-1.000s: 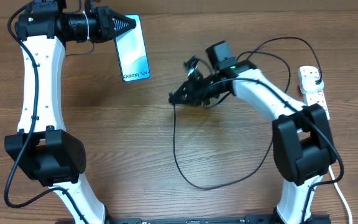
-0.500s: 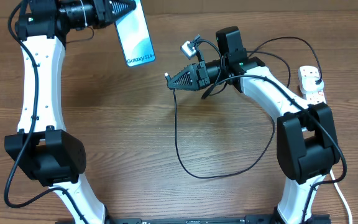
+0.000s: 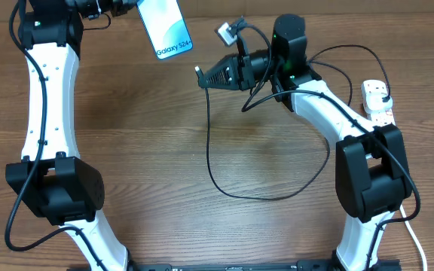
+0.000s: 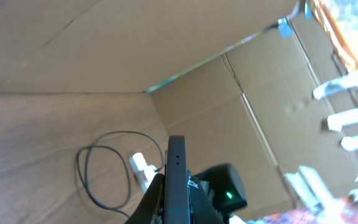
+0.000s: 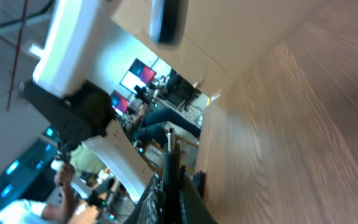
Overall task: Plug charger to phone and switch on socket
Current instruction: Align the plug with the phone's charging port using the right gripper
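Hard to make out the left gripper [image 4: 174, 206], cropped at the overhead's top yet clamped on the phone [image 3: 168, 28] by the cardboard walls [image 4: 104, 43], with the right gripper [image 3: 204, 77] pinching the charger [image 3: 224, 187] tip nearby above bare wooden table [image 3: 149, 165], slack cable looping toward the socket [image 3: 379, 104] at the right edge.

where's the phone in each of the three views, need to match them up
Overhead: the phone is at the top edge, left of centre, lit screen up.
Left wrist: bottom centre, edge-on as a thin dark slab, clamped in the left gripper.
Right wrist: probably the dark shape at the top edge, left of centre.
Shared landmark: the wooden table.
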{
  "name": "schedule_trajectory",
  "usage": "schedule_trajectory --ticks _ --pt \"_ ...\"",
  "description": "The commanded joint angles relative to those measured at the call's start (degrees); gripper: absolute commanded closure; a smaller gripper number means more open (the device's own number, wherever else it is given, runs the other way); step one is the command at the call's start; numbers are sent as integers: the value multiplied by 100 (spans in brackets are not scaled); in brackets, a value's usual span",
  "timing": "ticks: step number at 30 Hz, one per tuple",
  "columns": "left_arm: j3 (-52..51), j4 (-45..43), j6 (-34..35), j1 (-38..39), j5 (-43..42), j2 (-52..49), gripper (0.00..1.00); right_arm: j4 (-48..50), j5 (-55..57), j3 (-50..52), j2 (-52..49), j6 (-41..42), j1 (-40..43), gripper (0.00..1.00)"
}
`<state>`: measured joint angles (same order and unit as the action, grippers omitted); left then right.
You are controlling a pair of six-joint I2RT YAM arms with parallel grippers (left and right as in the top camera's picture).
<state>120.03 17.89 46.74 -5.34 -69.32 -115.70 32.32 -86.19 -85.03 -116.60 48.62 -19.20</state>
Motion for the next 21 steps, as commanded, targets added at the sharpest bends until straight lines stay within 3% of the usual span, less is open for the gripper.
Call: schedule_trajectory --ticks 1,5,15,21 --pt "87 -74 734 15 46 -28 96 1023 243 -92 -20 1818 -2 96" --pt "87 -74 732 24 26 -28 96 1738 319 -92 -20 2505 -2 96" --pt "87 -785 686 240 -234 -28 96 1692 415 -92 -22 2706 -20 96" --pt "87 -763 697 404 -116 -28 96 1740 411 -92 -20 2702 -33 96"
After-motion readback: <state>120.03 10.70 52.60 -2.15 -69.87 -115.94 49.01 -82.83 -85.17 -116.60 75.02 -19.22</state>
